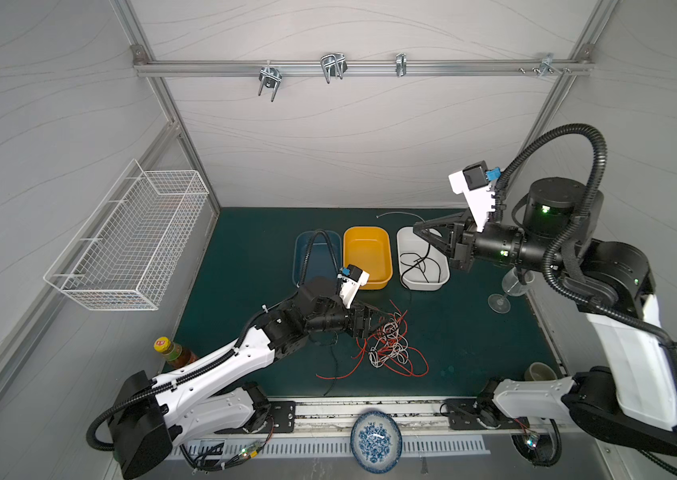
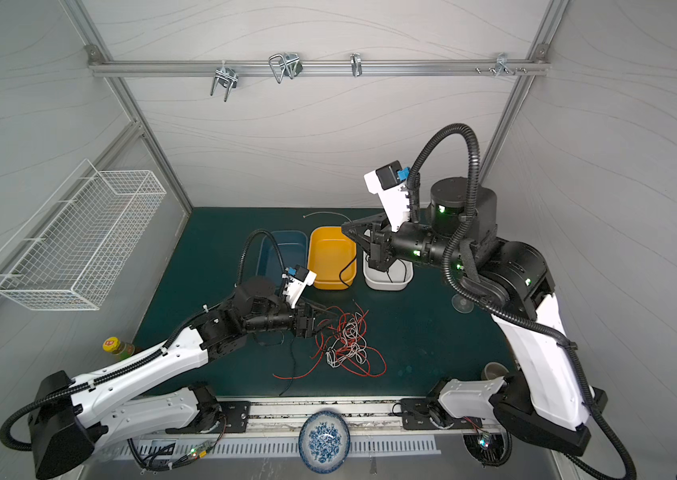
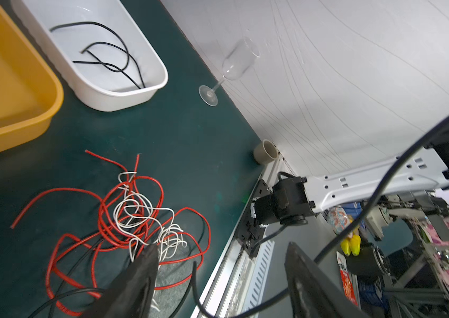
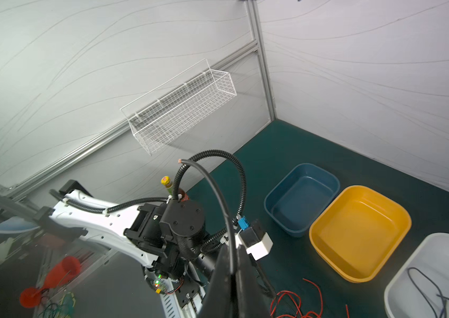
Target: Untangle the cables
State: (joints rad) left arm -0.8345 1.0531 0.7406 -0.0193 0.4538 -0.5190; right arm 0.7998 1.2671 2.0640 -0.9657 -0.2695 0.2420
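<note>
A tangle of red and white cables [image 1: 390,345] [image 2: 349,345] [image 3: 135,214] lies on the green mat [image 1: 473,332], with black strands running under it. My left gripper [image 1: 382,318] [image 2: 330,318] [image 3: 222,256] stands open at the tangle's left edge. A loose black cable [image 3: 198,289] loops between its fingers without being clamped. My right gripper [image 1: 415,228] [image 2: 345,227] [image 4: 231,253] is raised over the white bin [image 1: 440,282] and shut on a black cable [image 4: 217,192]. That cable hangs in the air above the bin, where black cable [image 3: 107,52] lies coiled.
A yellow bin [image 1: 365,253] and a blue bin [image 1: 316,257] stand left of the white one. A wine glass [image 1: 511,286] and a cup [image 1: 538,371] are at the right edge. There is a bottle [image 1: 170,351] front left and a plate [image 1: 375,440] in front. The free end of the cable in my right gripper sticks out in the air.
</note>
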